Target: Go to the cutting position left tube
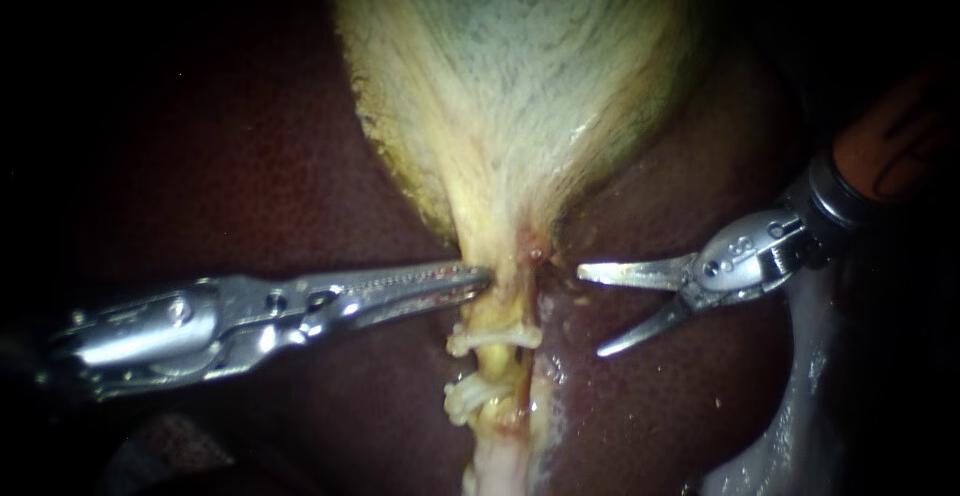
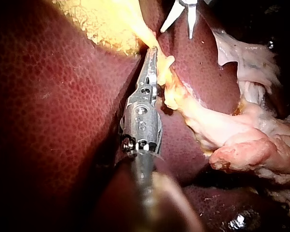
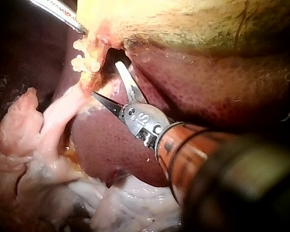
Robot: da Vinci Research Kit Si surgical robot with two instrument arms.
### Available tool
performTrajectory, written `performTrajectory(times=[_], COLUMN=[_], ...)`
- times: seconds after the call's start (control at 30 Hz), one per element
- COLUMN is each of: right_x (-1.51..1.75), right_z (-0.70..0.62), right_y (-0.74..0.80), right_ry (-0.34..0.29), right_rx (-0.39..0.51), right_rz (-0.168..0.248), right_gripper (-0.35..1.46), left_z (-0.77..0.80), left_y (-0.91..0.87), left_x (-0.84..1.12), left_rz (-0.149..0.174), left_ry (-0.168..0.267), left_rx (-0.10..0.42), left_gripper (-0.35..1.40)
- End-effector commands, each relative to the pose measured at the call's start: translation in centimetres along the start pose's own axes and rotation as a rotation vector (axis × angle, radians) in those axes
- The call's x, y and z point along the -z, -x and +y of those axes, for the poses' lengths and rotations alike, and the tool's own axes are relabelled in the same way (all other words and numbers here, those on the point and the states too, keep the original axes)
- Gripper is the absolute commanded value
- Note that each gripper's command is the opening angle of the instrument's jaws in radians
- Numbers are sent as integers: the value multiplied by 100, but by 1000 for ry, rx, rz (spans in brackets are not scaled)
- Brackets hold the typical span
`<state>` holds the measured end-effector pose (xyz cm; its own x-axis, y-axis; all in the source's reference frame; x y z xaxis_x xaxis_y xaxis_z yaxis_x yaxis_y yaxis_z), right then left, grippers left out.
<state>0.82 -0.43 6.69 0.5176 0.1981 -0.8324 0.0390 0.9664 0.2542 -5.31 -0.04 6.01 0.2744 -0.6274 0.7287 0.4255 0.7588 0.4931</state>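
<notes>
Right instrument sits just beside the tube, level with its upper clip and opposite the left instrument, jaws wide open and empty, so approach looks mostly done, final advance around the tube left.

Endoscope light pooled on the pale gallbladder, liver fading to near black toward the edges, bright glints on the left instrument and right instrument, wrist views brighter with wet sheen on the liver, dark corners
</notes>
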Motion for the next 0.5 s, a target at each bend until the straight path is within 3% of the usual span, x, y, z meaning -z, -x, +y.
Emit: performTrajectory(times=[0.03, 0.33, 0.5], right_x=[-2, -44, -80], right_z=[-3, -43, -61], right_y=[0, -13, -10], right_ry=[-12, -121, -157], right_rx=[-14, -90, -115], right_rz=[5, 45, 58], right_gripper=[143, 142, 140], left_z=[1, 33, 35], left_y=[2, 22, 23], left_x=[2, 26, 31], left_rz=[0, 2, 6], left_ry=[-1, 20, 24], left_rx=[1, 18, 20], left_gripper=[-6, -5, -5])
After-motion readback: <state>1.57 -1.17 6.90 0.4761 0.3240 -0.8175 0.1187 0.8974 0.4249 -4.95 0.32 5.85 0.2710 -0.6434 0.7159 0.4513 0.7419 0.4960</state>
